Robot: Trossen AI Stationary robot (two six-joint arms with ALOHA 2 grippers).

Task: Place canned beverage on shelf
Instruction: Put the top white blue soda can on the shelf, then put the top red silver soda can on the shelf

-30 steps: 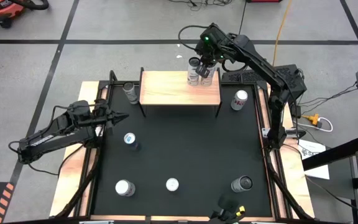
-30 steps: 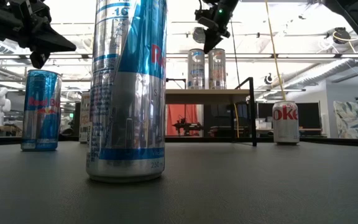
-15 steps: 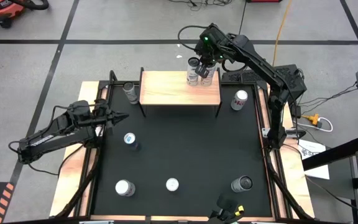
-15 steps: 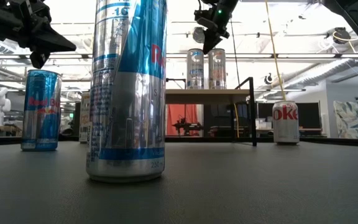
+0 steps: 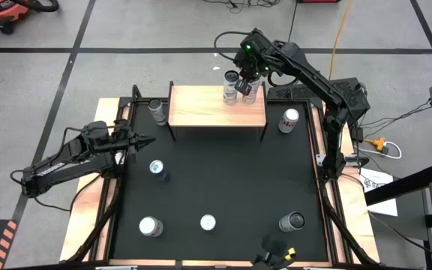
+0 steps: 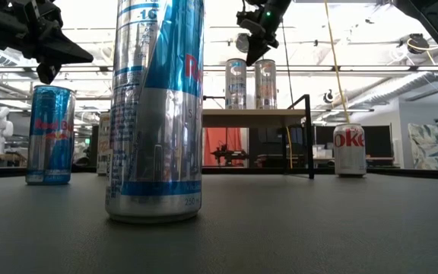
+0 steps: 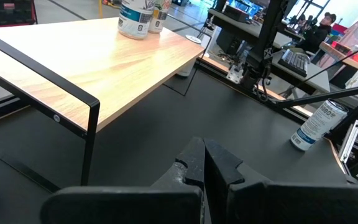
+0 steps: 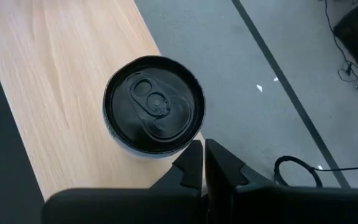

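A: Where is the right gripper (image 5: 243, 73), and what is it doing?

B: It hangs above the far right corner of the shelf (image 5: 201, 109), fingers pressed together with nothing between them. Its wrist camera looks straight down on a black-topped can (image 8: 154, 112) standing near the edge of the wood, against the fingers.

A: So that can is delivered?

B: It looks so. From table height two tall cans (image 6: 245, 83) stand upright side by side on the shelf top, with the gripper above them and nudging the left one. Which of the pair was set down last cannot be told from here.

A: And the left gripper (image 5: 145, 141)?

B: Closed too, empty, waiting over the left side of the black mat (image 5: 223, 180), pointing right across it.

A: What remains?

B: Plenty, seemingly. Loose cans stand on the mat: one beside the shelf's left end (image 5: 156, 109), a red-and-white can (image 5: 289, 119) to its right, a blue one (image 5: 156, 167) near the left gripper, and three along the near edge (image 5: 208, 223).
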